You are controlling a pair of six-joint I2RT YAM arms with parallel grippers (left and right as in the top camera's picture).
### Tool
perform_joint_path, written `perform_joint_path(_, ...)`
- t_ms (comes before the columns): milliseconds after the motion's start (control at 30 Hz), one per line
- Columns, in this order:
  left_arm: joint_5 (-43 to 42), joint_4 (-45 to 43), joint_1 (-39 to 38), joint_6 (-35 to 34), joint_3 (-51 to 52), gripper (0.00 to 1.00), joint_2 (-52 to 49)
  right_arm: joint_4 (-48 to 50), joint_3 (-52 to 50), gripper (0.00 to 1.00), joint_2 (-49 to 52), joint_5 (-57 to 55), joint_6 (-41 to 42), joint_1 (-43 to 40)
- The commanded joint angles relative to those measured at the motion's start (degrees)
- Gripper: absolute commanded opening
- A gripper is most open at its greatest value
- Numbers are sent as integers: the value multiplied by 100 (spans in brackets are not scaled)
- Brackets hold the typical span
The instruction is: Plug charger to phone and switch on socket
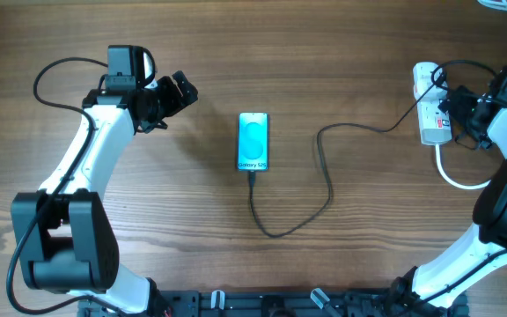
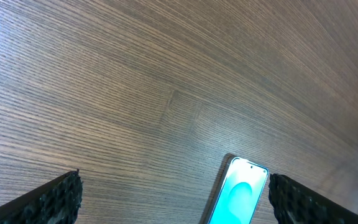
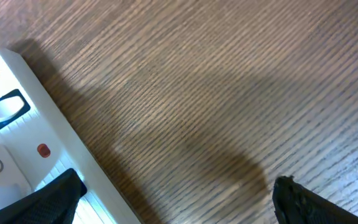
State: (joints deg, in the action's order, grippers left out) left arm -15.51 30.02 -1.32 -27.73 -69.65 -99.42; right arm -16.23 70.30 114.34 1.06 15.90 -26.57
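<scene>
The left gripper [image 1: 181, 91] is hovering over the left side of the wooden table [image 1: 350, 53], well apart from the phone [image 1: 253, 141]. Its jaws are standing wide apart and holding nothing. In the left wrist view, its black fingers [image 2: 58, 200] are framing bare wood and the top end of the phone [image 2: 238, 198], which is lying flat near the table's middle with its teal screen facing up.

The thin black charger cable [image 1: 326, 176] is meeting the phone's bottom edge. From there it is looping down, curving right and up, then running across toward the power strip [image 1: 429, 106] at the right edge. Its far end is disappearing among the dark parts of the right gripper [image 1: 455, 113], so the adapter is not clearly showing.

A thick white cord [image 1: 451, 179] is curling out below the strip. The right gripper is hanging over the strip with its jaws spread and empty. In the right wrist view, one finger [image 3: 51, 202] is overlapping the strip's [image 3: 23, 149] edge beside the rocker switch [image 3: 5, 107] and two small red marks [image 3: 43, 149]. The switch's position cannot be read.
</scene>
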Motion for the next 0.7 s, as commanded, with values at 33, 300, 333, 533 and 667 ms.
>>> perform_joint_path(33, -46, 4, 22, 26, -55, 100, 17, 192, -68, 100, 214, 157, -240, 74)
perform_joint_path(300, -48, 4, 22, 26, -55, 100, 17, 59, -68, 100, 214, 170, -254, 76)
perform_joint_path(333, -48, 4, 22, 26, -55, 100, 17, 15, -68, 100, 214, 210, -284, 85)
perform_joint_path(533, -48, 4, 22, 26, -55, 100, 17, -68, -68, 100, 229, 376, -542, 208)
perform_joint_path(667, -46, 4, 22, 26, -55, 100, 17, -120, -68, 100, 247, 380, -540, 234)
